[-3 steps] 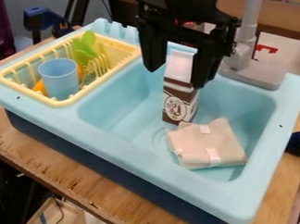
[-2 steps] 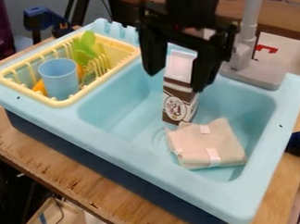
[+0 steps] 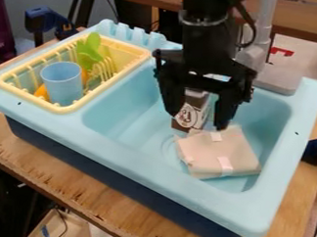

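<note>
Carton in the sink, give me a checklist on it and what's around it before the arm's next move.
1. Carton upright in the sink: ok.
2. End effector open: ok, its fingers stand apart.
3. Carton in full view: not ok, the end effector hides its upper part.
4. Fingers level with the carton in depth: cannot tell from this angle.
5. Folded cloth clear of the carton's base: cannot tell, they meet in the picture.
6. Cup out of the way: ok, in the rack.
</note>
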Controlling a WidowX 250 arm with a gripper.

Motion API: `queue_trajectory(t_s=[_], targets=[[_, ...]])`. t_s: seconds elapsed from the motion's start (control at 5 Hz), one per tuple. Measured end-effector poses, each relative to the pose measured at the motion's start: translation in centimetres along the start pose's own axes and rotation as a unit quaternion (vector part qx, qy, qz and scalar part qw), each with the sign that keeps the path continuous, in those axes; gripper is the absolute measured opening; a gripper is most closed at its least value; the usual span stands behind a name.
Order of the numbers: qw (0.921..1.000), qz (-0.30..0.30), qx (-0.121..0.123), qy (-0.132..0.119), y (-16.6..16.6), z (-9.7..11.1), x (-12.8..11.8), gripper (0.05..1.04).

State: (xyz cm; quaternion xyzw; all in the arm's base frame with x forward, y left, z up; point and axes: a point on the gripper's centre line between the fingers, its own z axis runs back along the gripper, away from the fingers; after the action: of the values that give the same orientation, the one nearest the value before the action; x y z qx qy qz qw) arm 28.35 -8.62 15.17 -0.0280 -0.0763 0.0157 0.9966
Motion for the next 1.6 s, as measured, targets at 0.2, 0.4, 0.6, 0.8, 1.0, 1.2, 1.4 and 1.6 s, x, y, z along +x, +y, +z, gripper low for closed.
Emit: queue_trajectory(t_s=[0.2,0.4,0.6,0.8,1.0,1.2,1.4,1.6], targets=[[0.9985,0.052,0.01,-0.012,0.3,-1.8,0.5,1.001],[0.9945,0.101,0.011,-0.028,0.4,-2.8,1.1,1.001],[0.9883,0.147,0.018,-0.037,0.6,-3.7,1.7,1.001],[0.9831,0.177,0.021,-0.041,0.5,-4.7,2.1,1.001],[0.9786,0.199,0.022,-0.049,0.4,-5.4,2.4,1.001],[0.9755,0.213,0.025,-0.048,-0.4,-6.2,2.3,1.001],[0.9703,0.235,0.029,-0.05,-0.8,-6.4,2.1,1.001],[0.9697,0.24,0.03,-0.035,-1.5,-7.2,1.3,1.001]])
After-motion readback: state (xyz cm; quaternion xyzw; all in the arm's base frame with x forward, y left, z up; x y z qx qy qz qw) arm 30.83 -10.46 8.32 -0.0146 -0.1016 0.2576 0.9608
